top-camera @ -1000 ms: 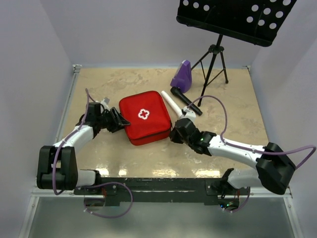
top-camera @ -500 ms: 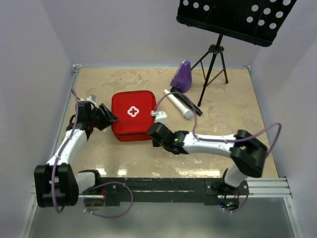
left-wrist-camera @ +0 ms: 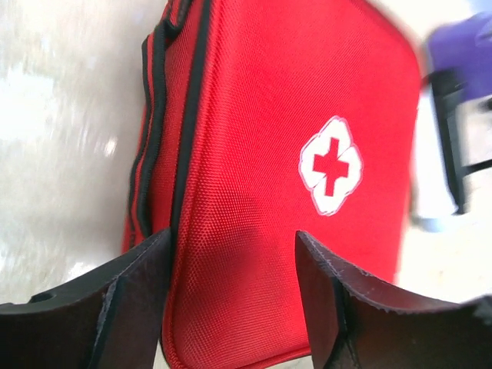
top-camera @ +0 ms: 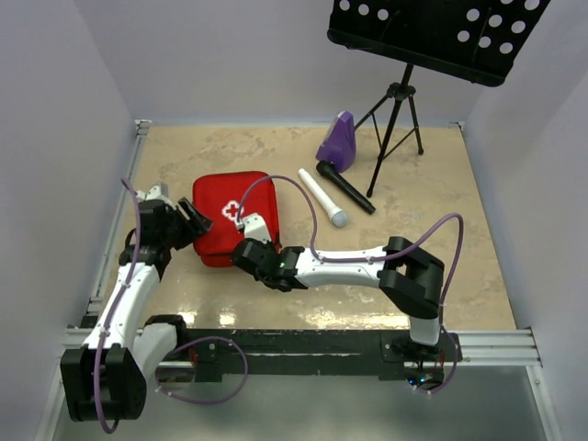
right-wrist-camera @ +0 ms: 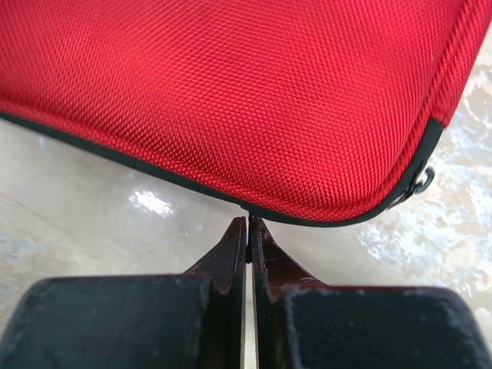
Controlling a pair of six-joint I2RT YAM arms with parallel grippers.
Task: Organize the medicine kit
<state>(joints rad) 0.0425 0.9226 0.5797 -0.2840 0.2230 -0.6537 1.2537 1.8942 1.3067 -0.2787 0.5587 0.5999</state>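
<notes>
The medicine kit [top-camera: 228, 209] lies flat on the left half of the desk [top-camera: 441, 211], nearer the left edge than the right and about midway between the far and near edges. Its red face is up and the white cross emblem [left-wrist-camera: 330, 165] shows. The case is closed, with black piping and a black zip line running round its side, so nothing inside it can be seen.

The left gripper [top-camera: 200, 225] sits at the kit's left side with its jaws open. In the left wrist view the two dark fingers [left-wrist-camera: 134, 292] stand apart and a corner of the red case fills the gap between them. That view is blurred, so I cannot tell whether either finger touches the fabric.

The right gripper [top-camera: 242, 252] reaches across from the right to the kit's near edge. Its jaws are closed, the two tips pressed together with their points right at the black piping of the case [right-wrist-camera: 250, 224]. They may be pinching a sliver of the seam, but the view is too tight to say. A small metal zip pull [right-wrist-camera: 419, 184] hangs at the rounded corner, just to the side of the tips and apart from them.

Toward the far edge, right of the kit, a white tube [top-camera: 322, 196] and a black stick-shaped thing [top-camera: 347, 187] lie side by side at an angle. A purple metronome [top-camera: 337, 140] stands just behind them. A black music stand [top-camera: 432, 37] rises over the far right corner on its tripod.
</notes>
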